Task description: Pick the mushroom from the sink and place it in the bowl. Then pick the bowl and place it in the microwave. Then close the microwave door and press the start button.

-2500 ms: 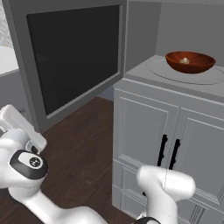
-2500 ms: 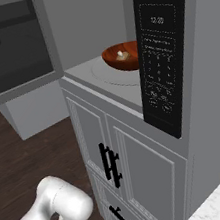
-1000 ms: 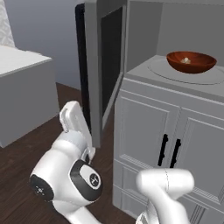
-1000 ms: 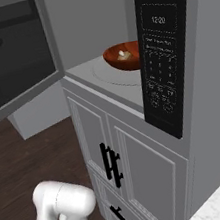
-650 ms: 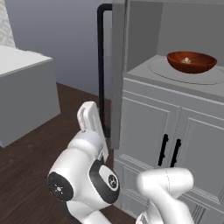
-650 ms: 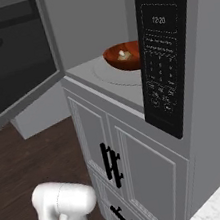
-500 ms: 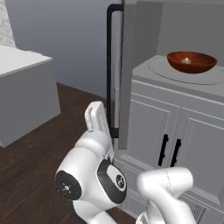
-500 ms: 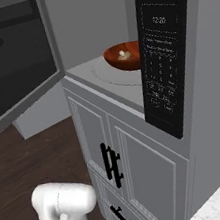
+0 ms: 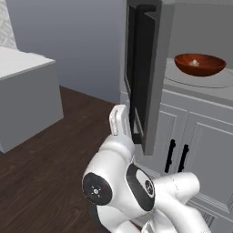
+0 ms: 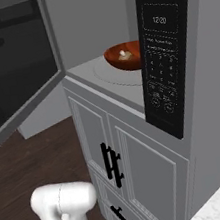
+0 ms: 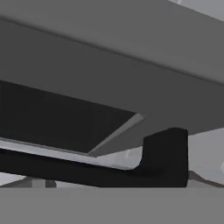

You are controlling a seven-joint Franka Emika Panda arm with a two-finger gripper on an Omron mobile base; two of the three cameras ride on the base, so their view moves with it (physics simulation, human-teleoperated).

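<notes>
Now: mushroom (image 9: 195,62) in bowl (image 9: 200,64) on turntable (image 10: 119,74) inside microwave (image 10: 120,39). Microwave door (image 9: 142,73) partly open, left of bowl. Gripper close against door, jaws wide, holding nothing.

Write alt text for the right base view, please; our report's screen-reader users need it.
A grey microwave above grey cabinets stands open, its dark-glass microwave door swung out to the left. Inside, a reddish-brown bowl sits on the pale turntable holding a small pale mushroom. The dark keypad panel shows a clock display, and the robot's white arm rises at lower left.
</notes>
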